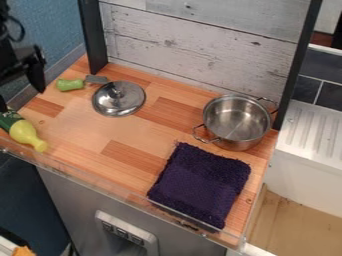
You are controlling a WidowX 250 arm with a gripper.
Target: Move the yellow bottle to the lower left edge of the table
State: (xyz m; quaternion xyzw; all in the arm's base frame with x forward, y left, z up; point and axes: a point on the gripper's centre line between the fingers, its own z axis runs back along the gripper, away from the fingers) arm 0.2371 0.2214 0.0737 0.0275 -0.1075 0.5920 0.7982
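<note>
The bottle [24, 132] lies at the lower left corner of the bench [83, 131], seemingly delivered; the jaws, spread and empty, need only withdraw.

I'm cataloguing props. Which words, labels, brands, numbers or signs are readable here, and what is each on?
No text can be read.
Yellow bottle with dark green end: any print too small to read.
Light grey front panel with dark switches: any markings too small to read.

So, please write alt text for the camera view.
A yellow and green bottle lies at the lower left edge of a wooden table, below a black robot arm. Farther right are a metal lid, pot and purple cloth.
</note>
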